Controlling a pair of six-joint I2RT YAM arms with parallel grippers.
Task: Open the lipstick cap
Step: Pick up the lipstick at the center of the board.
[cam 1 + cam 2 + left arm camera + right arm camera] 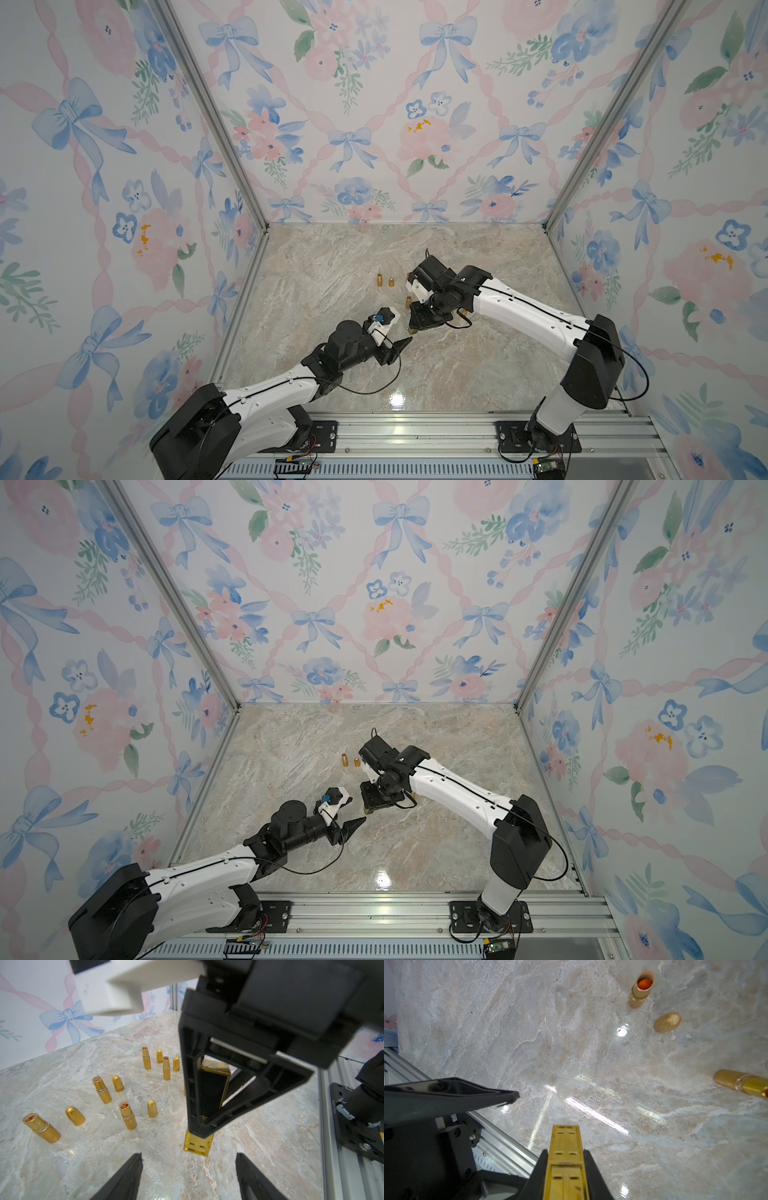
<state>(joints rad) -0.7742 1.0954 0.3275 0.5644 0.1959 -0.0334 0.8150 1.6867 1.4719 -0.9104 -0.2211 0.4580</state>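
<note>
A square gold lipstick [564, 1138] is clamped between the fingers of my right gripper [564, 1154], which is shut on it and points down at the marble table [332, 257]. One end of the lipstick [198, 1144] sticks out past the fingertips. A seam crosses its body between the fingers, and I cannot tell which part is the cap. My left gripper [188, 1155] is open with nothing between its fingers, just short of that free end. In both top views the left gripper [405, 343] [359, 823] stands beside the right gripper [413, 330] [368, 811].
Several round gold lipstick tubes [101, 1089] stand uncapped on the table, each with a bullet-shaped gold cap [118, 1083] beside it. A tube [741, 1084] stands upright near the right gripper. An aluminium rail [415, 432] borders the front edge.
</note>
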